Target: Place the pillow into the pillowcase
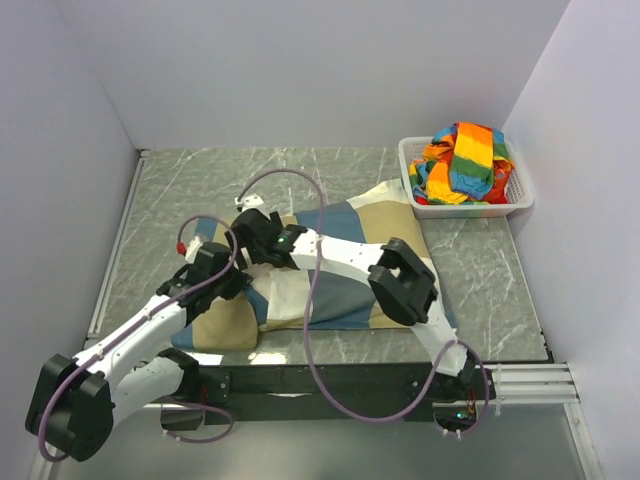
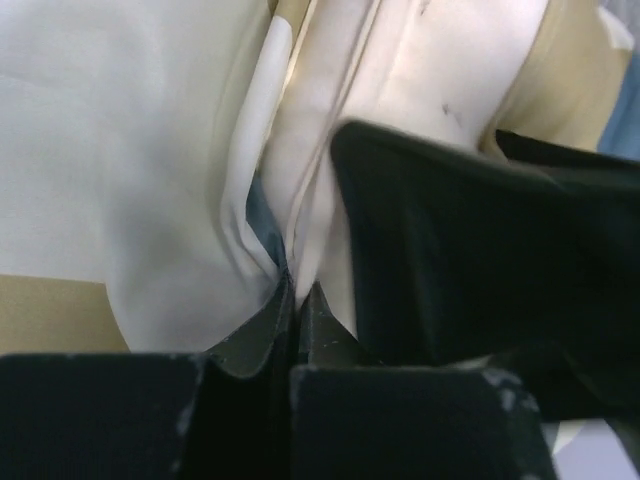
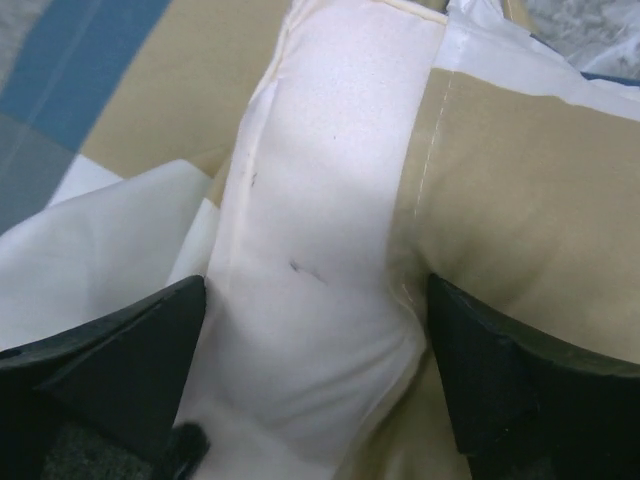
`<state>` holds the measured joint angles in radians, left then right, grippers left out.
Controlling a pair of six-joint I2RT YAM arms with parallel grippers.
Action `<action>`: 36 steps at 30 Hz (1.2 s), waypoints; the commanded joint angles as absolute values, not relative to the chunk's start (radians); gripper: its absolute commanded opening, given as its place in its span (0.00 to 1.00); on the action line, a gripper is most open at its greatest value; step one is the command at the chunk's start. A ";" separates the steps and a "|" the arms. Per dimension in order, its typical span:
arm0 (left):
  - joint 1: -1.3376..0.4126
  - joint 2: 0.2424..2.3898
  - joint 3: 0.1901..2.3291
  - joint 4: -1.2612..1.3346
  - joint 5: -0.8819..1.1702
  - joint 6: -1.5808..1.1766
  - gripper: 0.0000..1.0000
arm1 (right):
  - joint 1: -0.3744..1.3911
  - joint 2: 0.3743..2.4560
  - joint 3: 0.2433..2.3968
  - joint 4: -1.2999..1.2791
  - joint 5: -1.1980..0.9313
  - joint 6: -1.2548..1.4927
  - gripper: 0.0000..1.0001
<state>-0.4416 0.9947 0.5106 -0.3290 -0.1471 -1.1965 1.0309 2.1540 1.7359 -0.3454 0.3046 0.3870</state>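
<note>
My left claw [image 2: 293,300] is pinched shut on a fold of the pillowcase [image 3: 520,200] at its mouth; my right claw [image 3: 318,300] stands wide astride the pillow [image 3: 320,200], gripping nothing. The pillow lies partly inside the pillowcase, its long axis seemingly along the pillowcase's length, bare end toward my claws. Stuffing looks midway: next, close on that end and push deeper.

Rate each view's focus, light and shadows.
Top external: sharp, evenly lit, only faint shadows. Left wrist: soft focus, the left gripper a dark mass against the bright pillowcase. Right wrist: pillow fairly sharp, the right gripper blurred, black.
</note>
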 commanded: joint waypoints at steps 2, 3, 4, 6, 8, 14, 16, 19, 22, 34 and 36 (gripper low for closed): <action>-0.419 0.936 0.468 -0.337 -0.209 -1.255 0.01 | 1.032 2.330 1.876 -0.544 0.385 0.377 0.97; -0.413 0.928 0.469 -0.342 -0.215 -1.258 0.01 | 1.016 2.341 1.868 -0.548 0.380 0.386 0.93; -0.411 0.919 0.469 -0.347 -0.221 -1.258 0.01 | 1.003 2.335 1.850 -0.542 0.364 0.409 0.89; -0.394 0.896 0.462 -0.348 -0.227 -1.253 0.01 | 0.985 2.298 1.740 -0.477 0.342 0.434 0.43; -0.371 0.897 0.454 -0.330 -0.213 -1.241 0.01 | 0.965 2.206 1.610 -0.395 0.341 0.460 0.06; -0.307 0.983 0.463 -0.264 -0.181 -1.221 0.01 | 0.962 1.872 1.269 -0.160 0.259 0.482 0.00; -0.293 1.003 0.475 -0.229 -0.176 -1.220 0.01 | 0.969 1.786 1.198 -0.114 0.200 0.474 0.00; -0.273 1.052 0.515 -0.192 -0.187 -1.223 0.01 | 0.989 1.708 1.089 -0.054 0.173 0.469 0.00; -0.252 1.115 0.558 -0.195 -0.167 -1.232 0.01 | 0.994 1.640 0.974 0.032 0.161 0.501 0.00; -0.179 0.974 0.470 -0.304 -0.181 -1.183 0.01 | 0.936 1.554 0.874 0.092 0.282 0.577 0.00; -0.179 0.950 0.453 -0.305 -0.173 -1.181 0.03 | 0.934 1.555 0.877 0.104 0.275 0.574 0.00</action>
